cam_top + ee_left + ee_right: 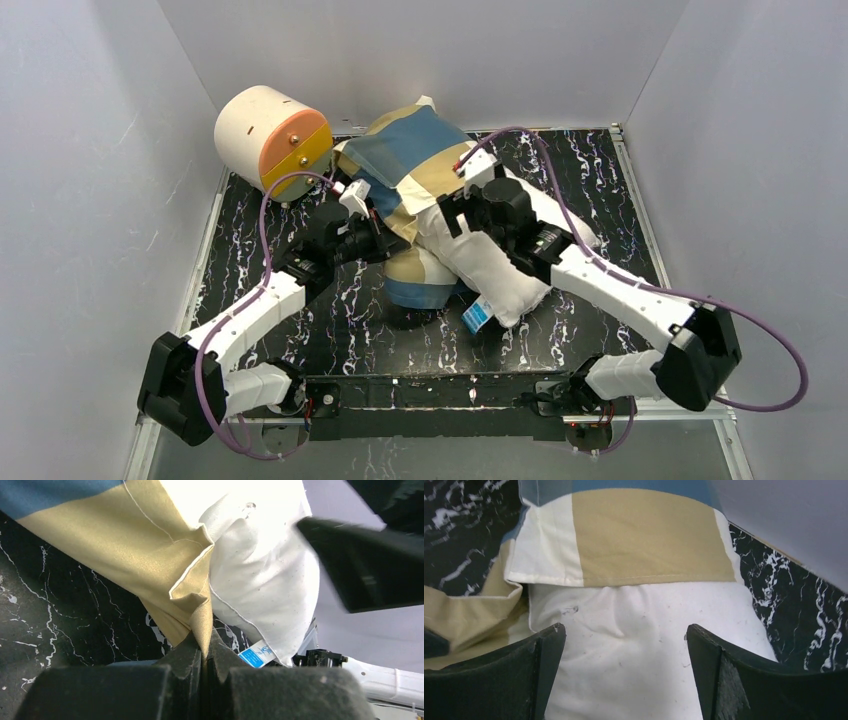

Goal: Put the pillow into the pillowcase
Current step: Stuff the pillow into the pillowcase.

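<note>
Left claw (pixel 205 651) clamped on pillowcase (pixel 115 545) edge; right claw (pixel 624 640) spread wide, pillow (pixel 644 605) beyond its jaws, protruding from pillowcase.

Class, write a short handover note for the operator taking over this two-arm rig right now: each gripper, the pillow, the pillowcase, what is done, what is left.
Left gripper: shut on the tan hem of the pillowcase, at its opening.
Right gripper: open, fingers over the pillow, not gripping it.
Pillow: far end inside the pillowcase; near end with the blue tag lies out on the table.
Done: pillow partly in.
Left: push the rest in, then draw the hem over the near end.
</note>
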